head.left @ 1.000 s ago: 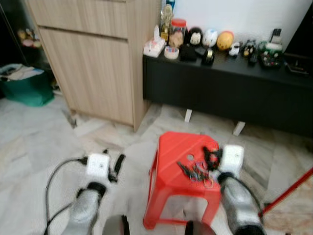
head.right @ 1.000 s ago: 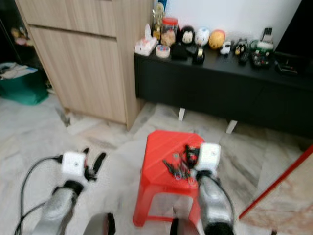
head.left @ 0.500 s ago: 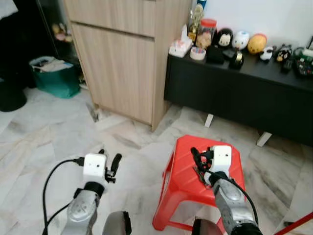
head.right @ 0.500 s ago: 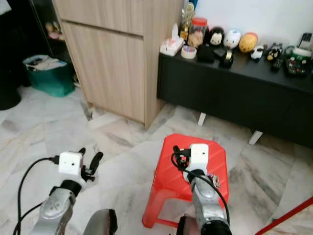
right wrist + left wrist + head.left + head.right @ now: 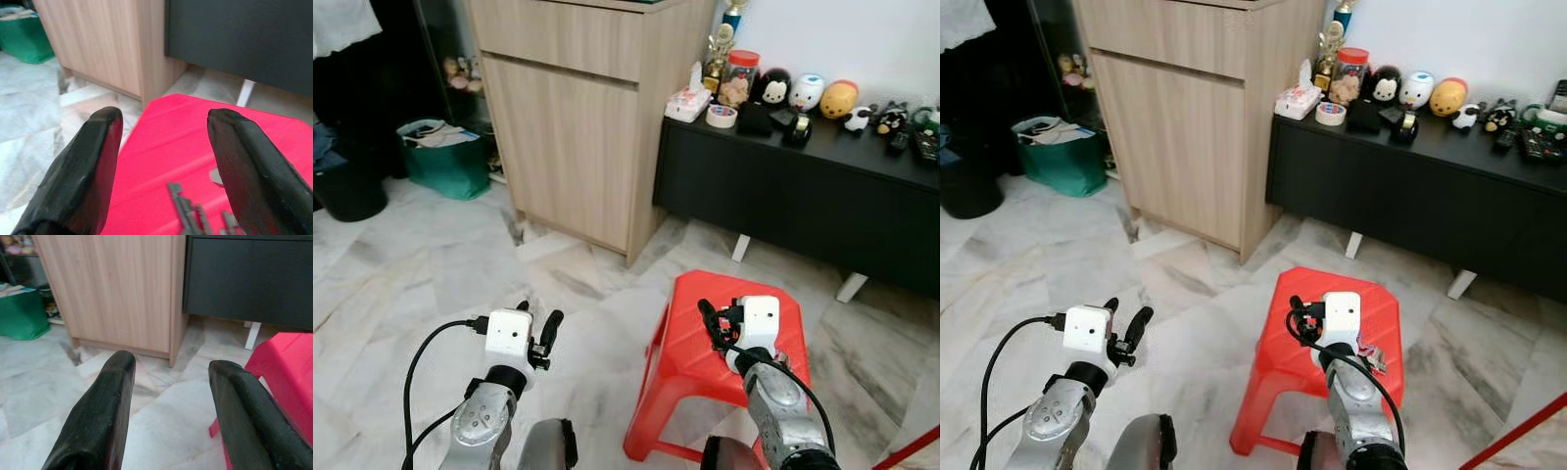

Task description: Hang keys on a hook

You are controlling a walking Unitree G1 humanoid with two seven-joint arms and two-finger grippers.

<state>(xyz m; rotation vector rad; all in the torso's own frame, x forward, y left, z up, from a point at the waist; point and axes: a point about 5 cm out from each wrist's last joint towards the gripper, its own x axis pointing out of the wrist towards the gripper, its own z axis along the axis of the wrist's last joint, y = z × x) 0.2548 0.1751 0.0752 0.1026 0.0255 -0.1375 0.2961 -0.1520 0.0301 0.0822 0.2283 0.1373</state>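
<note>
No text, label, brand, number or sign can be read here; the items on the black sideboard (image 5: 822, 176) are too small and soft to make out any lettering.
</note>
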